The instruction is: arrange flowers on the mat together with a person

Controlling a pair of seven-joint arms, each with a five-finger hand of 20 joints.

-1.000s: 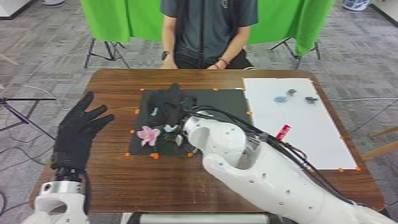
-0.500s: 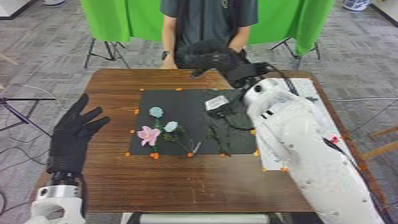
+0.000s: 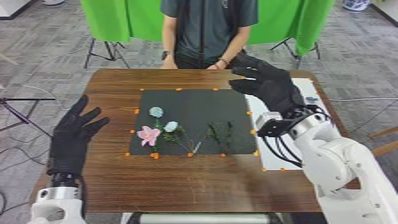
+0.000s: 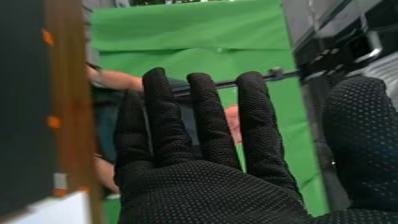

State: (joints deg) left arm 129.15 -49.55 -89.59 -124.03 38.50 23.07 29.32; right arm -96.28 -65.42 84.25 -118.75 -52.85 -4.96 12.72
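- Head view: the left hand (image 3: 75, 136) is held open beside the black mat (image 3: 200, 102).
- On the mat, feathery green sprigs (image 3: 228, 136), a broad-petalled pink flower (image 3: 148, 134) and two rounded pale-blue blooms (image 3: 171, 126) are laid, nearer than the right hand (image 3: 274, 91) and to its left.
- That hand, open and empty in dotted black fabric, has been moved rightward since the earlier frame.

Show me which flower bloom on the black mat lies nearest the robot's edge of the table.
The pink bloom with spread petals; the two rounded, pale blue blooms lie farther off, toward the person's side.
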